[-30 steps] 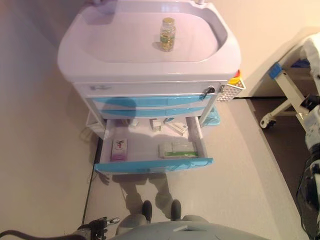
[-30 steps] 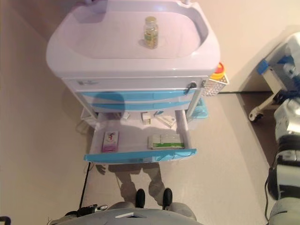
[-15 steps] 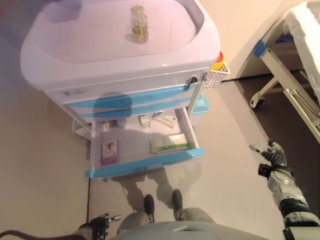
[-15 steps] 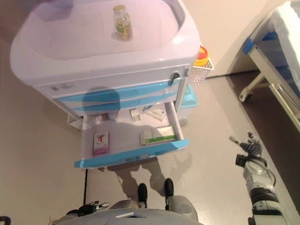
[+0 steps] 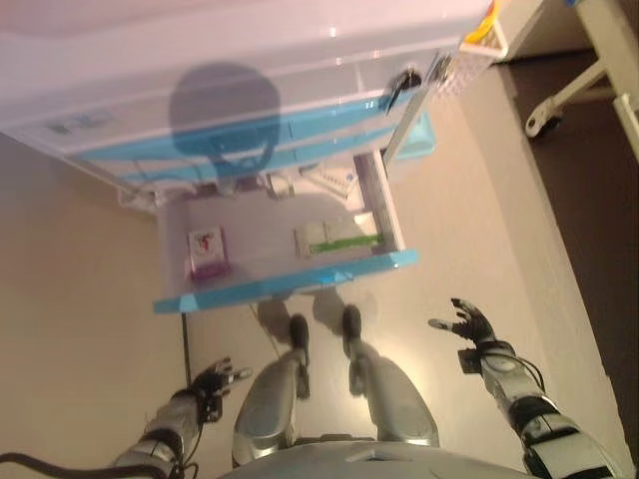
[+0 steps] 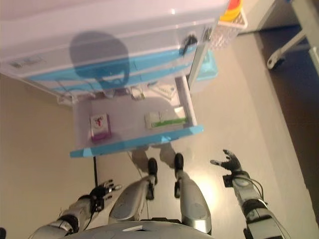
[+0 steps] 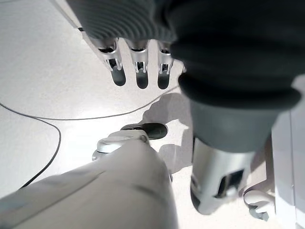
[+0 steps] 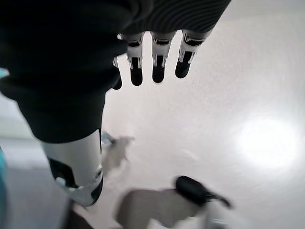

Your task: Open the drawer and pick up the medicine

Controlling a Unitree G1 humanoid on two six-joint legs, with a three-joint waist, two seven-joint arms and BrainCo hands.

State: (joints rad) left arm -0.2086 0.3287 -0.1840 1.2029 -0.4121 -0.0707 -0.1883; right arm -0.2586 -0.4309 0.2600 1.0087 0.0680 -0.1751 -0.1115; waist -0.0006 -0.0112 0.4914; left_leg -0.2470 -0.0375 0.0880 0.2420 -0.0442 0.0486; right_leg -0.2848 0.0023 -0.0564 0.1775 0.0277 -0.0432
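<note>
A white medical cart (image 5: 250,60) with light-blue drawer fronts has its lowest drawer (image 5: 285,274) pulled open. Inside lie a small pink-and-white medicine box (image 5: 207,251) on the left, a flat green-and-white medicine box (image 5: 336,238) on the right, and more small packets (image 5: 329,181) at the back. Both hands hang low over the pale floor, well apart from the drawer: the left hand (image 5: 215,381) and the right hand (image 5: 467,324) have straight, relaxed fingers and hold nothing.
</note>
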